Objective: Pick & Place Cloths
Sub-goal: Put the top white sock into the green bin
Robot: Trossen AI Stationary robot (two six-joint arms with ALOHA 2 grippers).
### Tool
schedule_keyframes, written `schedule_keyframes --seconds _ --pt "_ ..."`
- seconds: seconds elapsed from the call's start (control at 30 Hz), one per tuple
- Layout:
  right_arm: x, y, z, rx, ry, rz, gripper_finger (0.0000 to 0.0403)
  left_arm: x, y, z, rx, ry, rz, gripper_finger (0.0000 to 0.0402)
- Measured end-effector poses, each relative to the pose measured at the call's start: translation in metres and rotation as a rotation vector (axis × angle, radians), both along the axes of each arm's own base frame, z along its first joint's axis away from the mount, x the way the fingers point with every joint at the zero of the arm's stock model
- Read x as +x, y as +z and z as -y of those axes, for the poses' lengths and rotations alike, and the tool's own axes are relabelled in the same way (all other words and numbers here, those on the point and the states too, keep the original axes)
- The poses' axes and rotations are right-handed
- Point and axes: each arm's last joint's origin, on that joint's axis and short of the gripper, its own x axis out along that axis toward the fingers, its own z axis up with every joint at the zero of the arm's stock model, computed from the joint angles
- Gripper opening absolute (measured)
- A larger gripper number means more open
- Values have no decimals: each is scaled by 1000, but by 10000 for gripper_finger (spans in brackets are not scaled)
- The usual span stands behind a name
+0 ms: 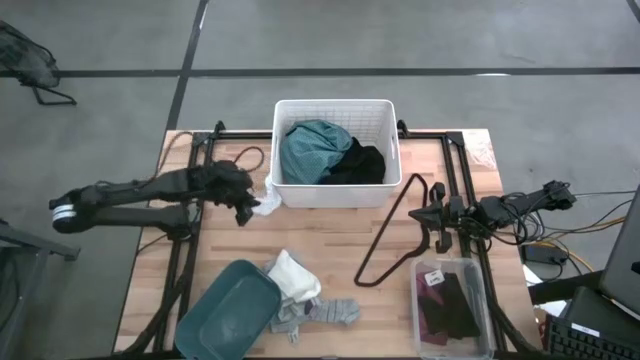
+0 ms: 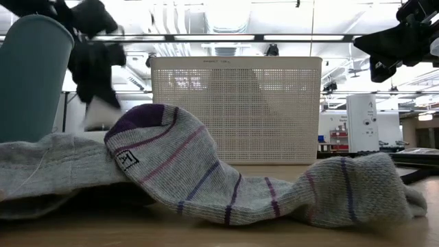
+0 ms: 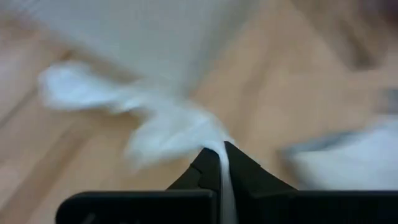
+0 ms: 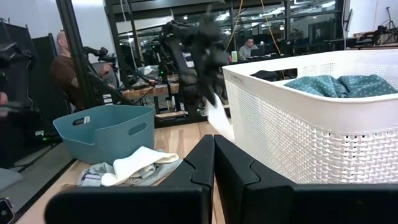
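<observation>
Left gripper: the left gripper point(image 1: 243, 207) is at the left front corner of the white basket point(image 1: 335, 112), above the wooden table point(image 1: 330, 240). Its jaws are closed on a small white cloth point(image 1: 266, 203). In the left wrist view the white cloth point(image 3: 177, 127) comes out from between the two dark fingertips point(image 3: 205, 163); this view is blurred, so how much of the cloth is lifted from the table I cannot say.

Right gripper: the right gripper point(image 1: 432, 215) waits at the right side of the table, beside the right front corner of the basket. Its jaws are pressed together and hold nothing; the right wrist view shows the two fingers point(image 4: 202, 158) touching.

Basket: it stands at the far middle of the table. Inside lie a large teal cloth point(image 1: 312, 150) on the left and a black cloth point(image 1: 358, 165) on the right, touching each other.

Teal bin: the teal bin point(image 1: 230, 308) is at the near left of the table.

Cloths near the bin: a second white cloth point(image 1: 292, 276) lies just beside the bin, and a grey striped sock point(image 1: 325, 313) lies in front of it, touching it. In the low view the sock point(image 2: 206, 171) fills the foreground.

Clear box: a clear box point(image 1: 452, 308) is at the near right corner, with dark and maroon cloths point(image 1: 448, 312) inside.

Background: a person point(image 4: 62, 71) is in the room beyond the table.
</observation>
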Motion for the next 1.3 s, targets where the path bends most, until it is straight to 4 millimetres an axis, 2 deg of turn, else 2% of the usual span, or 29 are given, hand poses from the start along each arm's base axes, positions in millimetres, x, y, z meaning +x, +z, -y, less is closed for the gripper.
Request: schedule_keyframes --seconds 0.23,0.43,0.6,0.77,0.93,1.17,1.3 --pt "0 0 0 0 0 0 8 -16 67 20 -63 -195 257 4" --pt "0 0 0 0 0 0 8 -32 101 34 -161 -299 371 5" --pt "0 0 0 0 0 0 8 -52 139 45 -138 -389 537 5" --pt "0 0 0 0 0 1 8 -75 162 55 -276 -496 627 5" --pt "0 0 0 0 0 0 8 -86 163 59 -419 -501 583 4" --pt "0 0 0 0 0 0 8 -67 137 62 -617 -476 370 4" --pt "0 0 0 0 0 0 8 -57 132 66 -668 -508 312 4"
